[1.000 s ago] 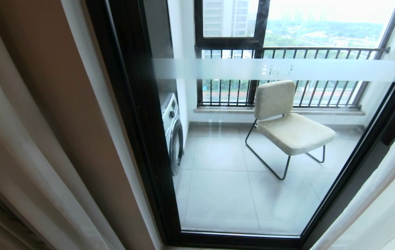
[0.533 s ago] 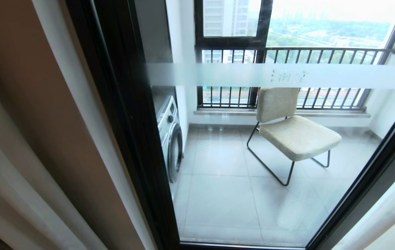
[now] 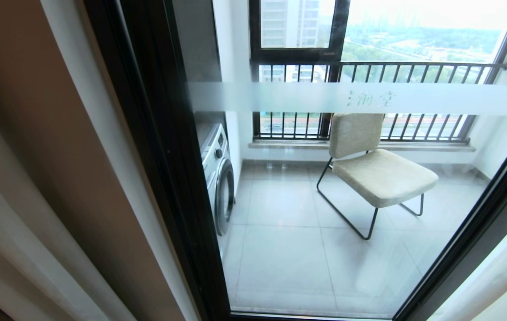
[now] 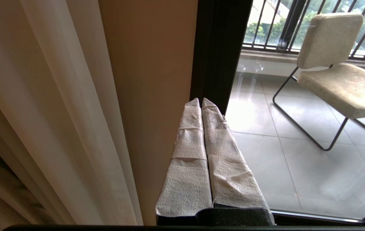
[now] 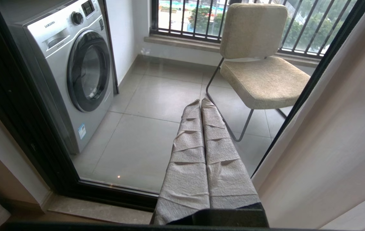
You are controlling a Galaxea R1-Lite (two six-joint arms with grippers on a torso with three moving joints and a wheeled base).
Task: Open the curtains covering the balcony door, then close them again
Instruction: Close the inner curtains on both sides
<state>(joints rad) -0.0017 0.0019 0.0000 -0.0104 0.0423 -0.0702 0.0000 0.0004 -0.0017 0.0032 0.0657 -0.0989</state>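
Here's the balcony door [image 3: 325,214], its glass panel uncovered and filling the middle of the head view, dark frame running down both sides and a frosted band [image 3: 360,98] across the glass. The curtains [image 3: 26,214] are drawn clear of the pane: cream folds hang at the far left, beyond a strip of tan wall [image 3: 71,147], and a pale sheer edge shows at the lower right, against the frame.

Neither arm shows in the head view. From the left wrist camera, the left gripper [image 4: 201,100] has its wrapped fingers [image 4: 190,141] pressed flat together, holding nothing, aimed at the door's dark frame where it meets the tan wall, with the cream curtain folds hanging off to one side, not touching. From the right wrist camera, the right gripper [image 5: 200,100] is the same story: fingers [image 5: 214,141] squeezed together, empty, aimed at the glass, and the pale curtain hangs close alongside it without contact.

Through the glass, on the tiled balcony floor [image 3: 289,258]: a silver front-loading washing machine [image 3: 218,178] against the left wall, and a beige cushioned chair [image 3: 376,165] on a thin black frame, standing before the dark-framed window [image 3: 298,26] and its black railing [image 3: 414,67].
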